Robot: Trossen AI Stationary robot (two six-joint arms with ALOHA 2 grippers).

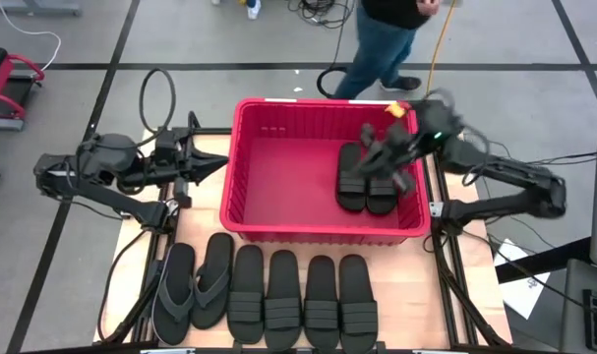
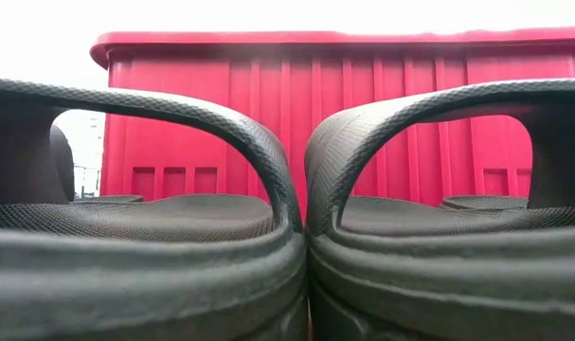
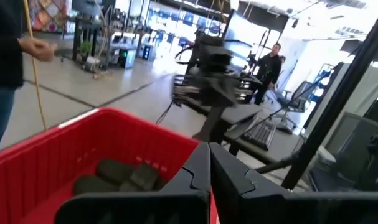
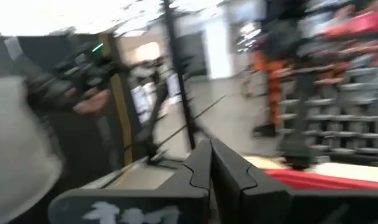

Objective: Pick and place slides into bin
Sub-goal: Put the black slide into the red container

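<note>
The red bin (image 1: 278,162) stands mid-table with two black slides (image 1: 367,179) lying side by side on its floor at the right; they also show in the left wrist view (image 3: 120,174). Two grey flip-flops (image 1: 195,285) and several black slides (image 1: 303,300) lie in a row along the near edge. Two of the slides fill the low view (image 2: 145,227), with the bin's wall (image 2: 344,114) behind them. My right gripper (image 1: 375,147) is shut and empty above the bin's far right part. My left gripper (image 1: 217,167) is shut and empty just outside the bin's left wall.
A person (image 1: 382,39) stands on the floor beyond the table's far edge, behind the bin. Cables lie on the floor there. Bare wooden table (image 1: 205,211) shows between the bin and the row of sandals.
</note>
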